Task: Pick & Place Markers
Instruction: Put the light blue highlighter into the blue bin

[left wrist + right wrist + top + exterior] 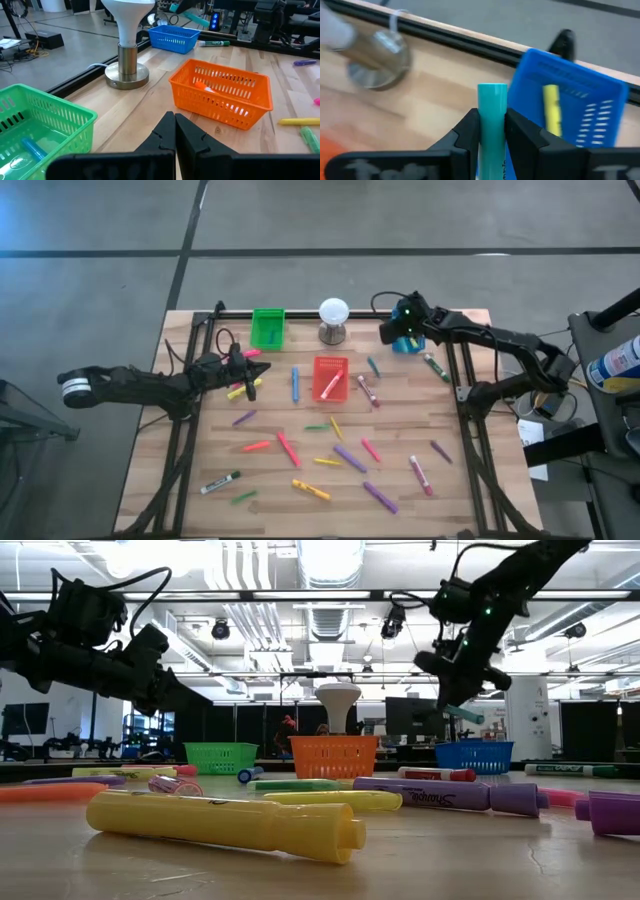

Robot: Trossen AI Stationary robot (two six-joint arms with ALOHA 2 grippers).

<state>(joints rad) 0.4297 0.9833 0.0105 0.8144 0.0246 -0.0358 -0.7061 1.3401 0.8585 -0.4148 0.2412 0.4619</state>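
Several markers (349,458) in pink, yellow, green and purple lie flat and scattered on the wooden table. My right gripper (393,332) hangs at the far right, above the table beside the blue bin (570,102), shut on a teal marker (492,112). A yellow marker (551,109) lies in that bin. The red-orange bin (330,377) holds a marker, and so does the green bin (40,125). My left gripper (175,132) hovers at the table's left, shut and empty, near a yellow and a pink marker (240,390). My right gripper pinches the teal marker's barrel (492,131) between its two fingers. The fingers (467,131) slant down from the table's right side and lie across the marker. Its blunt end (466,714) sticks out past the fingertips, and the marker is lifted clear of the table, tilted.
A white ball on a grey stand (333,318) rises at the far middle between the green bin (267,327) and the blue bin (405,345). Black frame rails (465,380) run along both sides of the table. A green marker (436,368) lies near the right rail.
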